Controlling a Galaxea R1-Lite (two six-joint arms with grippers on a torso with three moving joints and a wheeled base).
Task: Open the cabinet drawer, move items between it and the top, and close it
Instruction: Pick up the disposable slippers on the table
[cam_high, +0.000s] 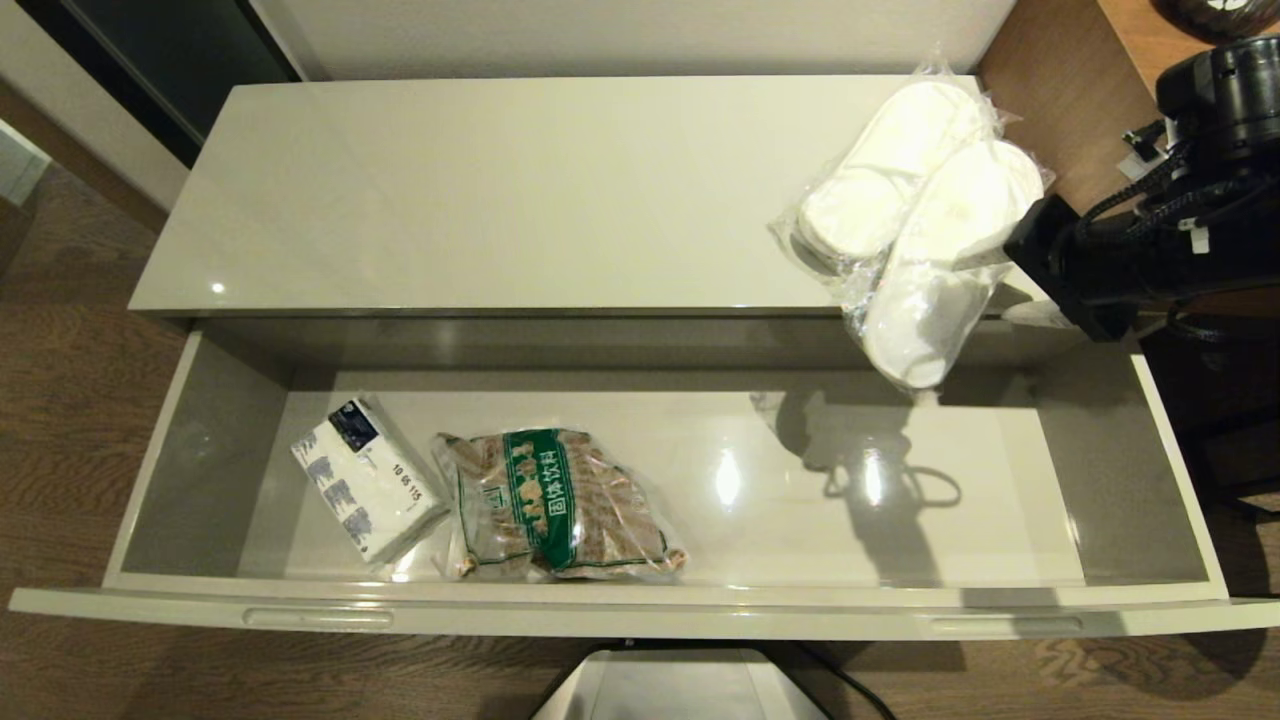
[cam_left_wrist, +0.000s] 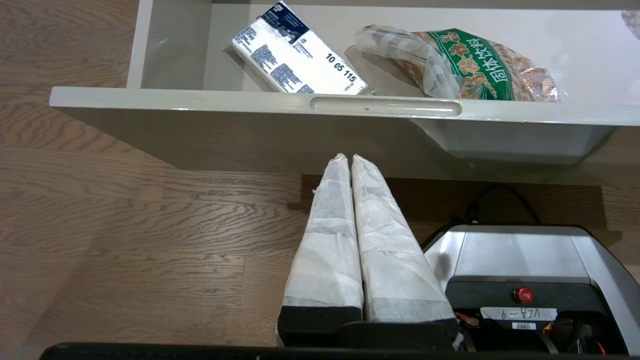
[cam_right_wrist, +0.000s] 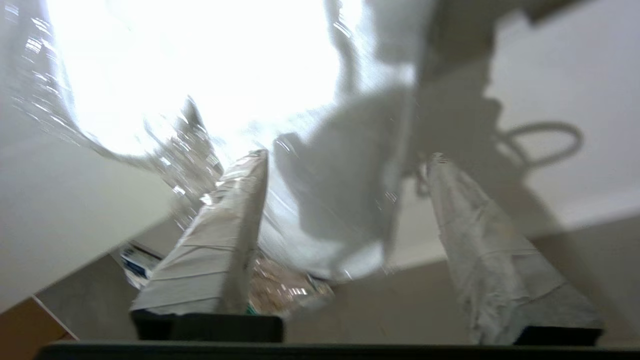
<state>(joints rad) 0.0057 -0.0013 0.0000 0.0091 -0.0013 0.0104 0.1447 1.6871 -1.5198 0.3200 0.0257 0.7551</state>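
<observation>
The cabinet drawer (cam_high: 640, 610) stands pulled wide open below the top (cam_high: 500, 190). Two bagged white slippers lie at the top's right end. One slipper (cam_high: 895, 170) rests fully on the panel. The other slipper (cam_high: 940, 270) tilts over the front edge, its lower end hanging above the drawer. My right gripper (cam_high: 1035, 290) is just to the right of it and open (cam_right_wrist: 349, 155). A blurred bag (cam_right_wrist: 330, 200) shows between its spread fingers (cam_right_wrist: 235, 215); whether they touch it I cannot tell. My left gripper (cam_left_wrist: 347, 159) is shut on nothing, low in front of the drawer front (cam_left_wrist: 200, 97).
In the drawer's left half lie a white-and-blue tissue pack (cam_high: 365, 478) (cam_left_wrist: 297, 55) and a clear bag of brown pieces with a green label (cam_high: 555, 505) (cam_left_wrist: 470, 65). A brown desk (cam_high: 1070, 90) stands behind my right arm. My base (cam_high: 680, 685) sits before the drawer.
</observation>
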